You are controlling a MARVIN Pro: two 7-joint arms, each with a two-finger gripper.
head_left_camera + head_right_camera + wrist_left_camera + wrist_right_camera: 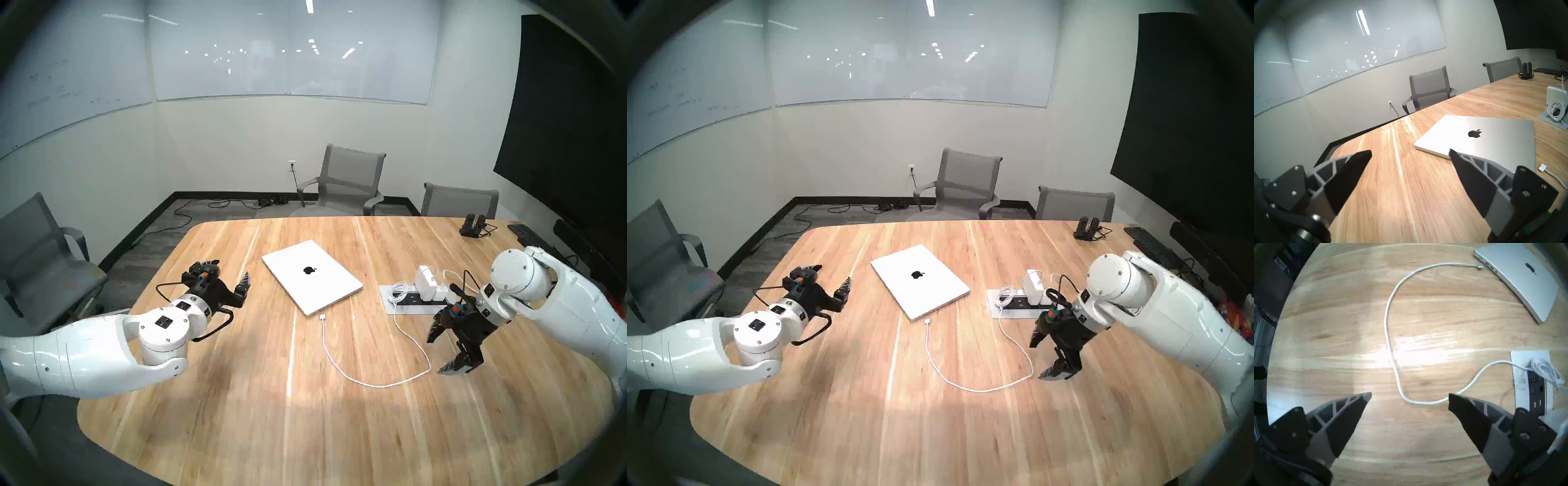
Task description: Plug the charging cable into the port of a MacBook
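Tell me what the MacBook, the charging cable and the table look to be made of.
MacBook: looks like metal with a matte silver finish; its lid shows a soft, even sheen in the left wrist view.
Charging cable: white cord, perhaps braided, judging by a faint rope-like texture in the right wrist view; the connector looks silver-white, material unclear.
Table: wood or wood-look laminate, glossy, with grain streaks and glare.

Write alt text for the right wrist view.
The open right gripper hangs above a wooden table, holding nothing. The white charging cable curves between power strip and closed MacBook, its connector lying unplugged beside the laptop's edge.
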